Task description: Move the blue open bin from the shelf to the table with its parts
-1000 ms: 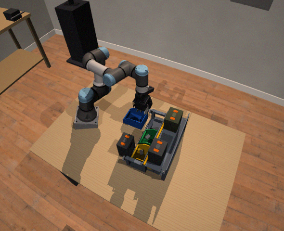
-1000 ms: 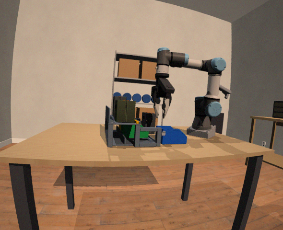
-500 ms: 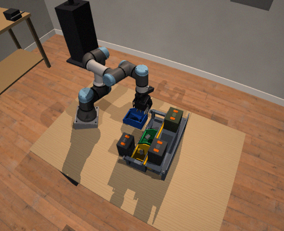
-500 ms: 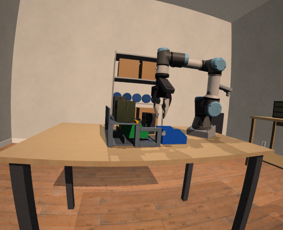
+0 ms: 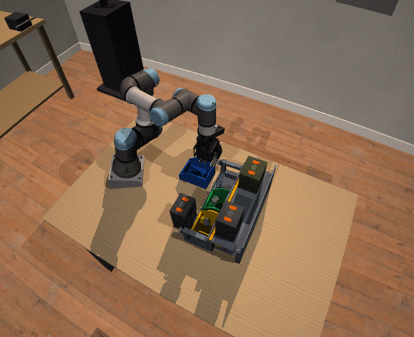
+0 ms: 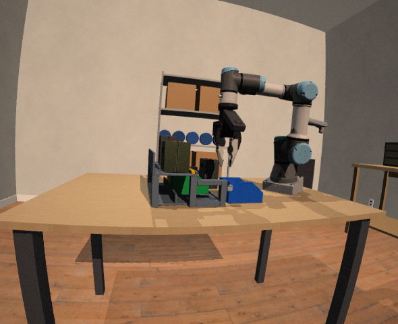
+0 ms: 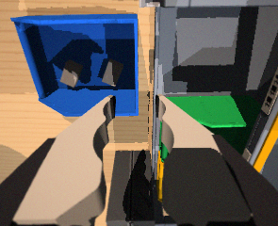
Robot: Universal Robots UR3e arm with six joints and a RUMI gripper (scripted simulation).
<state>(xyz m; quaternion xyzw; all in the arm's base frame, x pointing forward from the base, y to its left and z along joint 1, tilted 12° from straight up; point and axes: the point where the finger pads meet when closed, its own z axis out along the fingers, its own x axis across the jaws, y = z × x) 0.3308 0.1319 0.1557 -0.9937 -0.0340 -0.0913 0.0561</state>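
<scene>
We see a green bin (image 5: 215, 199) near the middle of the grey rack (image 5: 257, 209), a yellow bin (image 5: 204, 224) just beside it toward the rack's near end, an olive case (image 5: 252, 174) at its far end, and a black case (image 5: 182, 210) standing just outside it.

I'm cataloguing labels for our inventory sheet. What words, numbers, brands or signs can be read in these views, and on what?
None: no readable text in any view.
The orange patches on the black boxes and olive box are plain.
The blue bin, shelf and arm carry no markings.
</scene>
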